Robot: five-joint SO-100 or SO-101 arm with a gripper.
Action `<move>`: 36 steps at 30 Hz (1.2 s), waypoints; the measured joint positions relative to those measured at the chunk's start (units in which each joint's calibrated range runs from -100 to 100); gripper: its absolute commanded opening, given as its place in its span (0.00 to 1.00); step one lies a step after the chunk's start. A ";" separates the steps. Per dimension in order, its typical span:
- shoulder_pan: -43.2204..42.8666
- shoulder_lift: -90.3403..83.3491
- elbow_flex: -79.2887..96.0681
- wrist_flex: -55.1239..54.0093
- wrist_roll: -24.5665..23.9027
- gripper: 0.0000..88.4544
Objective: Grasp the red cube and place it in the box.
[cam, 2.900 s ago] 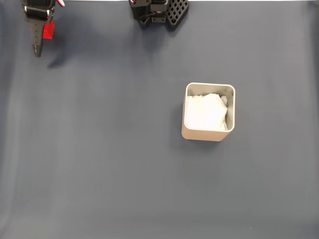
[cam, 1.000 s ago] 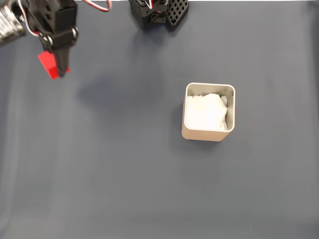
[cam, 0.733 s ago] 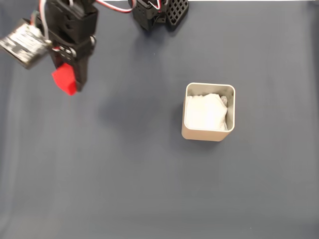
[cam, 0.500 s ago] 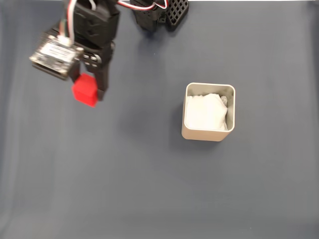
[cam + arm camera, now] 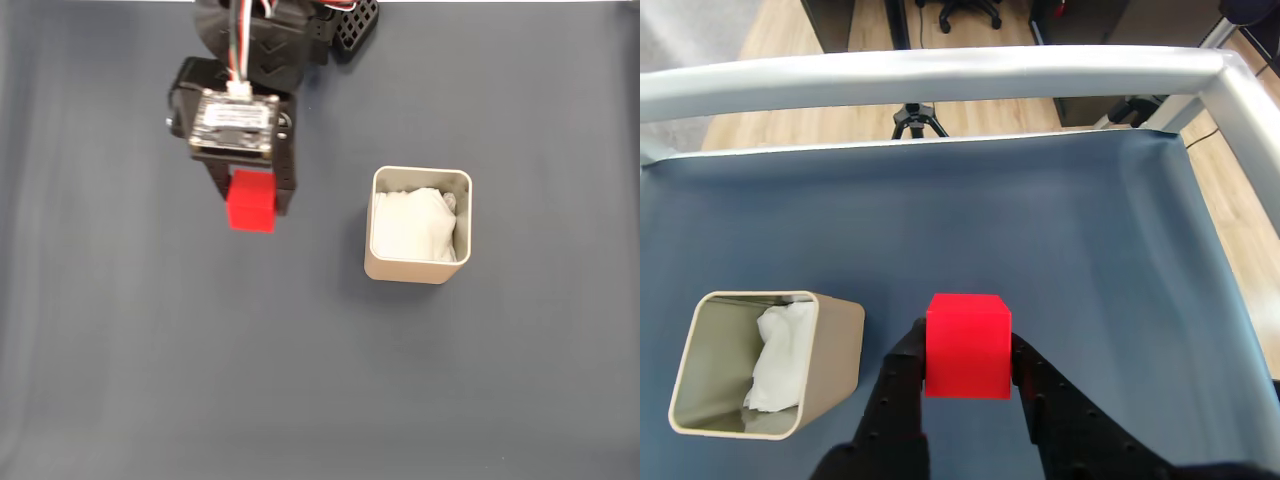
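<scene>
Beige box [image 5: 417, 271], white padding inside, stood on the dark mat, well right of my load in the fixed view. Red cube [image 5: 968, 346] sat clamped in my gripper [image 5: 970, 372], aloft. Advice: carry level, centre over the opening before release.

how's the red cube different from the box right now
The red cube is bright red and solid with sharp edges; the box is beige, open-topped and round-cornered, with white padding inside. The cube is clearly smaller than the box. The cube is clamped between the gripper fingers above the dark mat, while the box stands on the mat untouched. Both are roughly square in the fixed view.
</scene>
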 measured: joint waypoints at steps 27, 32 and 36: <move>-21.04 -3.83 4.28 -2.44 0.15 0.00; -23.98 -3.83 4.74 -3.17 0.00 0.00; -25.85 -3.83 4.74 -3.90 -0.49 0.00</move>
